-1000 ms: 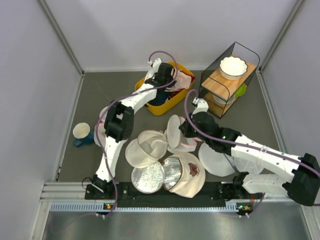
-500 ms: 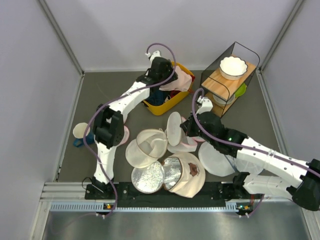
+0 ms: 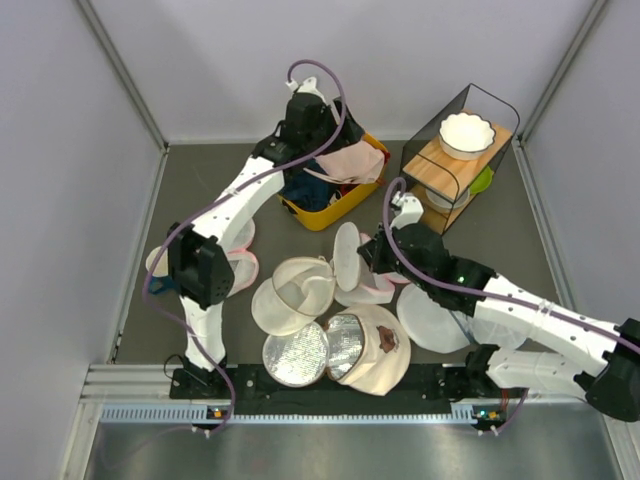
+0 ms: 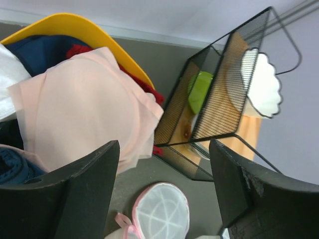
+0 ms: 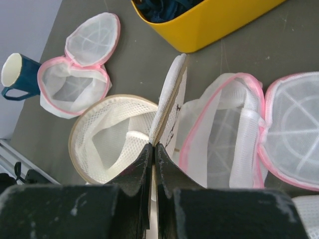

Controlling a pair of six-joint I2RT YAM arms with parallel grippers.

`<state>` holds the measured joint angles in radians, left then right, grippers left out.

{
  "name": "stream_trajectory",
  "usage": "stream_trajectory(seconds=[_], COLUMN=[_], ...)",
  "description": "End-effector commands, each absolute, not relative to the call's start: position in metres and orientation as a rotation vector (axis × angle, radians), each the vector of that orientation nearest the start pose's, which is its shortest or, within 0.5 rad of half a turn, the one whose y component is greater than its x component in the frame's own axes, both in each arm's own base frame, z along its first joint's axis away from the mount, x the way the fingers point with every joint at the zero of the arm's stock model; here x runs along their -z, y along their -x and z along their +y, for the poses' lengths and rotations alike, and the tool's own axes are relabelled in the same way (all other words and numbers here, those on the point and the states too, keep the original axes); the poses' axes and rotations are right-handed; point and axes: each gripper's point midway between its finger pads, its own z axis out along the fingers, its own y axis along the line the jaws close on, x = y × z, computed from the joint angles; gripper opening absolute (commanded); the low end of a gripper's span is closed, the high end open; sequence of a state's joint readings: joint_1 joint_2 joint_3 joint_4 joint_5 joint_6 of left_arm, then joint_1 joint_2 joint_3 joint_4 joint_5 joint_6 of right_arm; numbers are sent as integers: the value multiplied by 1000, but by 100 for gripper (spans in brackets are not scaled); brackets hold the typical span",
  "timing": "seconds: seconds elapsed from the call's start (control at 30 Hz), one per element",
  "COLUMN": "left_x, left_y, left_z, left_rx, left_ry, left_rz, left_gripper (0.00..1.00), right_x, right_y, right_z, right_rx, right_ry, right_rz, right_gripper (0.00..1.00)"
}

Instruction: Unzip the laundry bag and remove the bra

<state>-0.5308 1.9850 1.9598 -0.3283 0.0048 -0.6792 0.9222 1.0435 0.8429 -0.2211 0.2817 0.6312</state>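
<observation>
The laundry bag lies unzipped mid-table, its cream mesh drum gaping and with nothing in it. My right gripper is shut on the zip edge of the bag's lid, which it holds upright; from above, the right gripper is next to the raised lid. The pale pink bra lies draped over the clothes in the yellow bin. Above the bin my left gripper is open, clear of the bra, with nothing held between its fingers.
A pink-trimmed mesh bag lies right of the lid, and another by the cup. A wire rack with a white bowl stands back right. Silver and white mesh discs sit near the arm bases.
My left gripper has opened, let the bra go onto the yellow bin, and drawn up and back from it. The right gripper stays shut on the lid.
</observation>
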Motion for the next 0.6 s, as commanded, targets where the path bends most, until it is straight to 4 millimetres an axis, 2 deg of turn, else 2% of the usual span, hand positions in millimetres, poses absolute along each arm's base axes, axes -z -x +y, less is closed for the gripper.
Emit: stream_trajectory(seconds=[0.0,0.07,0.13,0.17,0.2,0.23,0.27,0.3,0.37,0.4,0.47,0.5,0.53,0.57], left_x=[-398,-417,-423,-440,-435,-438,-452,-446,-454,-456,-457,-457,-455,-455], left_y=[-466,-456,-452,-442,-445,-443,-429,-432,-421,-418,-409,-406,-403,-398], left_z=[-306,-287,-267,-254,-235,-224,-214,-195,-168,-160,-142,-137,-134,-128], left_rx=[878,841,828,838,811,807,836,808,768,750,703,695,686,674], left_ry=[119,156,188,196,225,246,231,265,286,290,305,309,307,310], left_rz=[1832,1804,1795,1763,1772,1765,1743,1752,1728,1727,1725,1728,1735,1732], left_gripper=[78,78,78,78,78,78,78,78,78,78,78,78,78,78], right_x=[-264,-270,-275,-282,-284,-285,-299,-308,-309,-318,-310,-314,-304,-303], right_y=[-242,-244,-249,-249,-253,-252,-253,-253,-253,-253,-253,-253,-256,-256], right_z=[295,311,329,338,348,353,362,369,384,389,403,408,415,419], right_rx=[-824,-866,-897,-938,-948,-962,-1006,-1024,-1052,-1068,-1080,-1097,-1095,-1104], right_ry=[154,196,232,253,267,281,289,300,331,340,368,374,380,388], right_rz=[1925,1910,1900,1876,1875,1875,1832,1808,1803,1782,1796,1787,1808,1809], right_gripper=[0,0,0,0,0,0,0,0,0,0,0,0,0,0])
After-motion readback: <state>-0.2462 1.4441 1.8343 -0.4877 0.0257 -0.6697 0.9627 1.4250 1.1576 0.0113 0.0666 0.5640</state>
